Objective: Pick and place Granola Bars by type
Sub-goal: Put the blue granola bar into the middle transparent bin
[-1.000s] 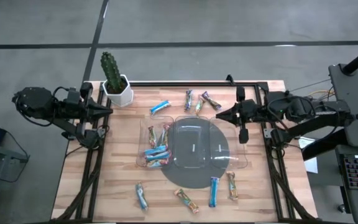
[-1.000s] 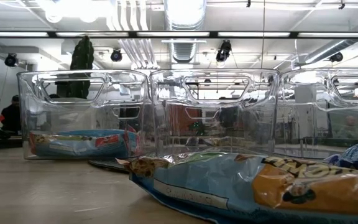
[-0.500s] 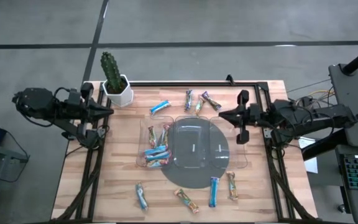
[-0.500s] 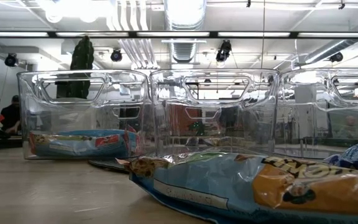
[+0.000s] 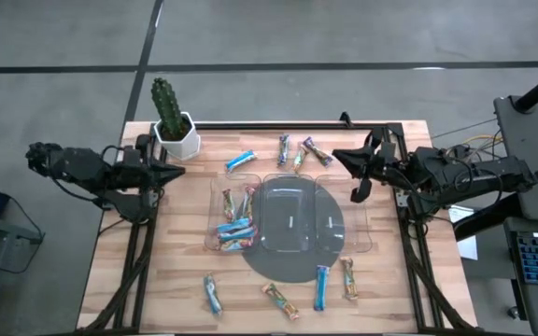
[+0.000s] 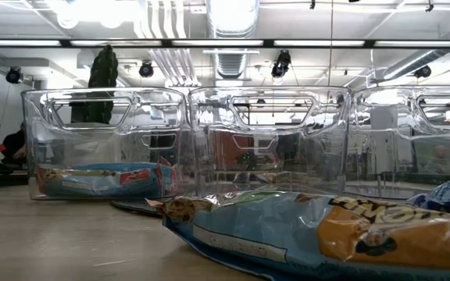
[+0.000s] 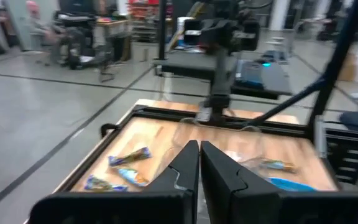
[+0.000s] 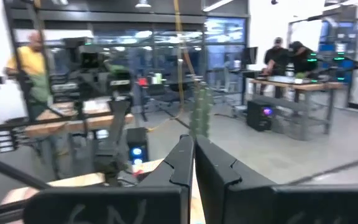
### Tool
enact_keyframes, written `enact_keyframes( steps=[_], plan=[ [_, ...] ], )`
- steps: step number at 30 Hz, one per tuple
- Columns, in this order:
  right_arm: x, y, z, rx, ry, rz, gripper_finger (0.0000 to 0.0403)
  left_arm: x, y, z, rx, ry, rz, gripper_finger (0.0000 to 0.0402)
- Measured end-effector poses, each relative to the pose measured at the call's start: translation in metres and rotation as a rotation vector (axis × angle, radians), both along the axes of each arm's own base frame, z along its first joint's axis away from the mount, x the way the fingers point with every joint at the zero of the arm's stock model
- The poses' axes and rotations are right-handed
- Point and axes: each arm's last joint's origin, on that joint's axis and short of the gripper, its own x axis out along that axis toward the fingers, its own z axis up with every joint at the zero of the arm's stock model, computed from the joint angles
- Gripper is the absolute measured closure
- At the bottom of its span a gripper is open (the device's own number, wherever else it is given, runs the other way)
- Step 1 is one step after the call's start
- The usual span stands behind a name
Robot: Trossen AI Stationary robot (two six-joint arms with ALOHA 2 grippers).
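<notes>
Right gripper fingers pressed together, empty, near loose Granola Bars; left gripper likewise. Spread fingers before descending, straddle one bar crosswise.

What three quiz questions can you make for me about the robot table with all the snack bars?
1. True or false: the cactus stands inside the clear tray.
2. Which tray compartment already holds granola bars? A) left B) middle C) right
3. Are the left gripper and right gripper open or shut?

Key: 1 false, it stands at the table's far left corner. 2 A. 3 both shut, holding nothing.
</notes>
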Motion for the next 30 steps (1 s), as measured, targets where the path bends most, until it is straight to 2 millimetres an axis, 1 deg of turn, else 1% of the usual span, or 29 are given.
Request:
enact_keyframes(
  steps=[5, 10, 14, 19, 21, 25, 28, 30],
  plan=[
    [0.0, -0.005, 0.0, 0.021, -0.002, -0.045, 0.0394, 0.01, -0.002, -0.016, -0.023, -0.055, 0.063, 0.0402],
    [-0.003, -0.012, -0.001, 0.035, 0.004, -0.077, 0.0394, 0.026, -0.006, -0.022, -0.07, -0.149, 0.09, 0.0402],
    [-0.006, -0.015, 0.0, 0.033, 0.005, -0.084, 0.0388, 0.041, -0.005, -0.024, -0.072, -0.174, 0.119, 0.0402],
    [-0.009, -0.016, -0.001, 0.03, 0.028, -0.087, 0.0376, 0.051, 0.004, -0.024, -0.068, -0.155, 0.088, 0.0402],
    [-0.01, -0.017, 0.0, 0.037, 0.021, -0.09, 0.0372, 0.055, 0.01, -0.029, -0.058, -0.127, 0.079, 0.0402],
    [-0.011, -0.021, -0.001, 0.095, 0.003, -0.126, 0.0365, 0.052, 0.024, -0.024, -0.069, -0.163, 0.082, 0.0402],
    [-0.012, -0.027, -0.004, 0.106, 0.065, -0.178, 0.0355, 0.05, 0.031, -0.024, -0.052, -0.16, 0.111, 0.0402],
    [-0.012, -0.031, -0.002, 0.105, 0.121, -0.204, 0.0343, 0.05, 0.035, -0.026, -0.043, -0.14, 0.128, 0.0402]
  ],
)
